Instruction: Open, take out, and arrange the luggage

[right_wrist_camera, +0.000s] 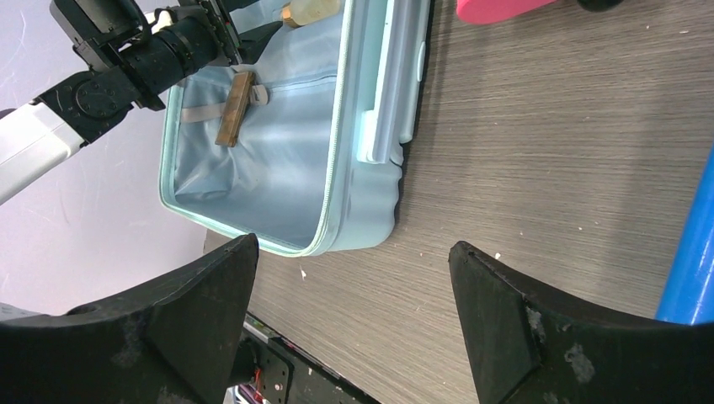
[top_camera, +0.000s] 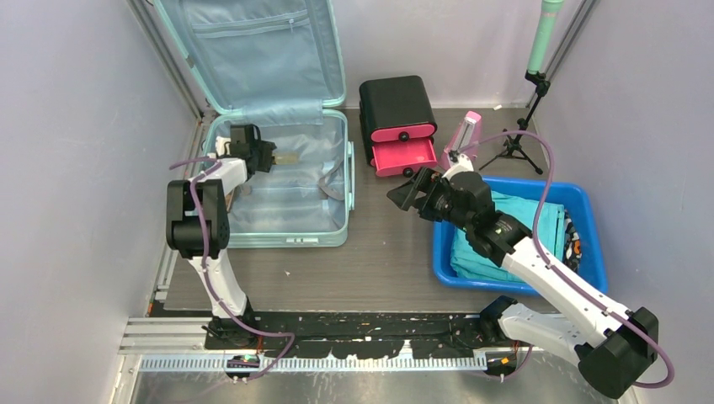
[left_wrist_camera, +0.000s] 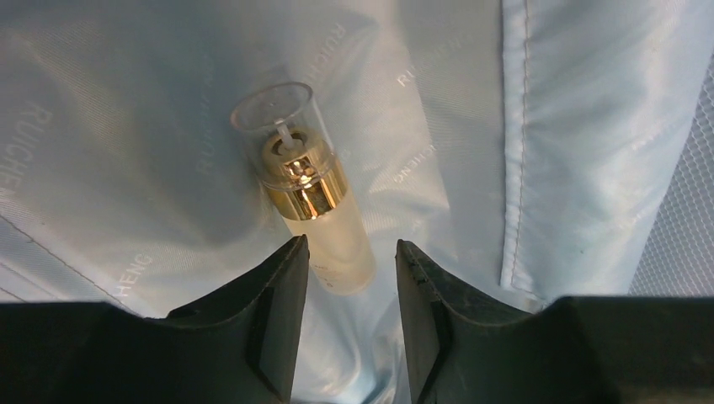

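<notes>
Left gripper (left_wrist_camera: 351, 252) stands part open, its 2 fingers straddling the base of the bottle (left_wrist_camera: 316, 210) on the lining of the open luggage (top_camera: 253, 50), far left; I'd reach deeper, then close gently. Right gripper (right_wrist_camera: 354, 248) gapes empty.

Suitcase (top_camera: 349, 198) showing pale mint shell; lining (left_wrist_camera: 118, 109) showing light blue with faint white lettering. Bottle (left_wrist_camera: 324, 227) showing frosted body, gold collar, clear cap. Stick (right_wrist_camera: 234, 108) showing brown. Drawer box (top_camera: 396, 105) showing black, drawers (top_camera: 404, 157) pink. Tub (top_camera: 442, 257) showing bright blue, cloth (top_camera: 539, 220) inside showing teal. Tabletop (top_camera: 387, 261) showing grey wood grain. Left claw (left_wrist_camera: 349, 248) and right claw (right_wrist_camera: 354, 252) both showing black.
</notes>
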### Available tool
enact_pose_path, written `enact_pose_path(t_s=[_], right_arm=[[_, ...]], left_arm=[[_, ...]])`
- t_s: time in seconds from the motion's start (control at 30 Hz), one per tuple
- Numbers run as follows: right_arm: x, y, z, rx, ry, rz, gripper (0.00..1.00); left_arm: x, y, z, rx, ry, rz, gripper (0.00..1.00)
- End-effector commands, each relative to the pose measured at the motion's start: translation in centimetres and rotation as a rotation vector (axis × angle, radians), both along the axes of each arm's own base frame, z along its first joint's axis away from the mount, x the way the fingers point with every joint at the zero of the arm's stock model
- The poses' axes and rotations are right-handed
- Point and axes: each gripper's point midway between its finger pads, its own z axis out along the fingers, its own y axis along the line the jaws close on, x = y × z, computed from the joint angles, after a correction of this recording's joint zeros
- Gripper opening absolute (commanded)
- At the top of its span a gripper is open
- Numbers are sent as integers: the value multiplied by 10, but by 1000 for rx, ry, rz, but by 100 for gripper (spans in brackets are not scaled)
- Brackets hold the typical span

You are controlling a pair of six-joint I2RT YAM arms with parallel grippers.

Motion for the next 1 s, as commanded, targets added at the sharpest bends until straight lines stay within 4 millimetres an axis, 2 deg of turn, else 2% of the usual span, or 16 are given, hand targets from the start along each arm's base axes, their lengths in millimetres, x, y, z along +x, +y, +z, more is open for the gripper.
enact_pose_path(t_s=[0.0, 0.37, 0.8, 0.97], right_arm=[[7, 10, 15, 16, -56, 34, 89], [14, 14, 8, 1, -31, 23, 89], [19, 19, 8, 14, -31, 24, 89], [18, 18, 6, -17, -27, 41, 90]], left_arm=[[2, 11, -3, 12, -2, 69, 46], [24, 8, -32, -22, 31, 78, 47], [46, 7, -44, -22, 32, 67, 49], [42, 6, -39, -32, 2, 63, 36]])
